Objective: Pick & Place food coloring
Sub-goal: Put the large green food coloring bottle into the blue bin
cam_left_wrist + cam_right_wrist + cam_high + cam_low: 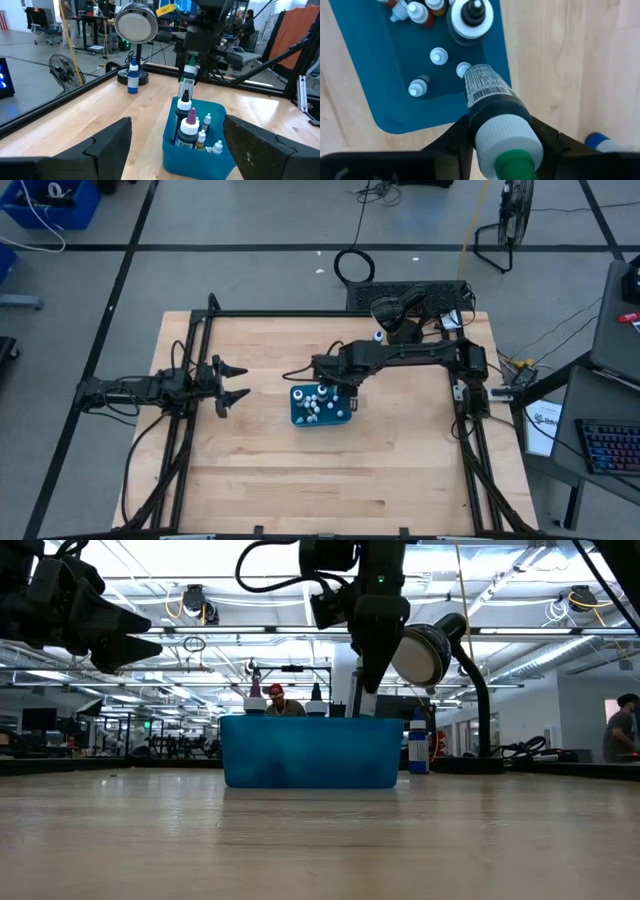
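A teal tray (298,417) sits mid-table and holds several small white-capped food coloring bottles (438,56), some of them reddish (422,15). It also holds taller dark bottles (189,130). My right gripper (350,388) hangs over the tray's right end, shut on another dark bottle (487,87) that has a white cap and a green tip. My left gripper (232,383) waits open near the table's left edge, level and pointing at the tray, touching nothing. My right gripper pinches the dark bottle's white cap (492,112) between its two fingers. They come from above, pointing steeply down. The bottle hangs cap up and slightly tilted. Its base (479,74) is about level with the tray's rim, over the small bottles.
A blue bottle (132,80) stands on the table beyond the tray, next to the base of a black round lamp-like object (135,22) with a cable. Black frame rails run along the table's left and right sides. Bare wood lies near the front edge.
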`<state>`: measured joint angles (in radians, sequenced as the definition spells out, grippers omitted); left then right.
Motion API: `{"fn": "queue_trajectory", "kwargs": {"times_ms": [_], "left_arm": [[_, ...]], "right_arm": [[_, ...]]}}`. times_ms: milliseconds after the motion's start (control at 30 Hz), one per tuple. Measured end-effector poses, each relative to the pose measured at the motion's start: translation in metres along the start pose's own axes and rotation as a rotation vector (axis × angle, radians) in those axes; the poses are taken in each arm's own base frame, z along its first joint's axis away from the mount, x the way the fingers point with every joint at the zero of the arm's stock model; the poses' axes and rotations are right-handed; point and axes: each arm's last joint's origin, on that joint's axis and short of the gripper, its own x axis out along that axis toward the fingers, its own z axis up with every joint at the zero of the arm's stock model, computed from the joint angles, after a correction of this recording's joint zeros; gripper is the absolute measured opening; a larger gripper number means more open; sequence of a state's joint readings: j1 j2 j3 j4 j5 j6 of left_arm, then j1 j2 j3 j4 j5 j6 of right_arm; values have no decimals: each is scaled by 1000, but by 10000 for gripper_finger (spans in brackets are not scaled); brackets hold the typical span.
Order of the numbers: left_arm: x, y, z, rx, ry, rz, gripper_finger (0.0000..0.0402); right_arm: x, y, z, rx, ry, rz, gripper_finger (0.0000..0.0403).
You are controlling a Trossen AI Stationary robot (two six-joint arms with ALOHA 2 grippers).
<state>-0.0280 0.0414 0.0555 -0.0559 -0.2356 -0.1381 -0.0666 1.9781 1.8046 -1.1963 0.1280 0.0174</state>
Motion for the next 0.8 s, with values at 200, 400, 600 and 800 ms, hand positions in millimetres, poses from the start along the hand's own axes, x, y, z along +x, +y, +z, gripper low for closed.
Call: {"fn": "queue_trajectory", "kwargs": {"times_ms": [200, 400, 600, 800], "left_arm": [[0, 0, 0, 0, 0, 0, 308], [0, 0, 0, 0, 0, 0, 308], [0, 0, 0, 0, 0, 0, 308], [0, 0, 0, 0, 0, 0, 308]], "right_arm": [[8, 0, -3, -4, 23, 0, 123], [20, 1, -7, -4, 47, -1, 123], [29, 1, -10, -5, 59, -2, 123], [39, 1, -13, 0, 64, 0, 123]]}}
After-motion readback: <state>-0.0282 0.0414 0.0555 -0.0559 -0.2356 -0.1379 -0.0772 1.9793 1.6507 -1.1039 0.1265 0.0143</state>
